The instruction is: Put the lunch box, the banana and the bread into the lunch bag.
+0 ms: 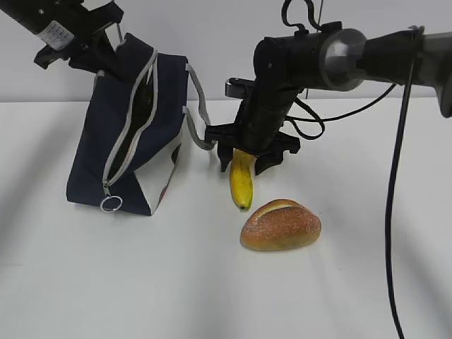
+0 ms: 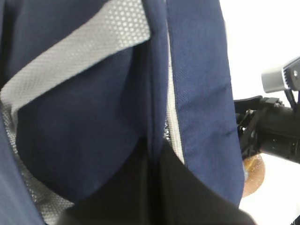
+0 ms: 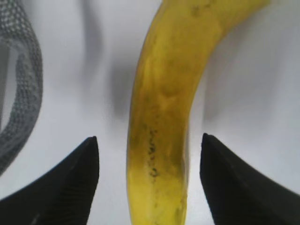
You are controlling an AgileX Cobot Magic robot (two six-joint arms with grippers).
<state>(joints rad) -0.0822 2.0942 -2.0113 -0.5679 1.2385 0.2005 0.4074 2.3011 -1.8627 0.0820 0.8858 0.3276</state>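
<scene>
The navy lunch bag (image 1: pixel 134 134) stands tilted at the left, its grey zipper open. My left gripper (image 1: pixel 109 44) is shut on the bag's top edge and holds it up; in the left wrist view the dark fingers (image 2: pixel 154 187) pinch the blue fabric (image 2: pixel 93 117). The yellow banana (image 1: pixel 241 185) lies on the table. My right gripper (image 1: pixel 244 164) is down over it, open, with a finger on each side (image 3: pixel 70 183) and a gap to the banana (image 3: pixel 161 140). The golden-brown bread (image 1: pixel 281 224) sits just right of the banana's tip. The lunch box is out of view.
The bag's grey strap (image 1: pixel 198 116) hangs toward the right gripper and shows at the left of the right wrist view (image 3: pixel 23 93). A black cable (image 1: pixel 395 212) hangs down at the right. The table top (image 1: pixel 212 296) is white.
</scene>
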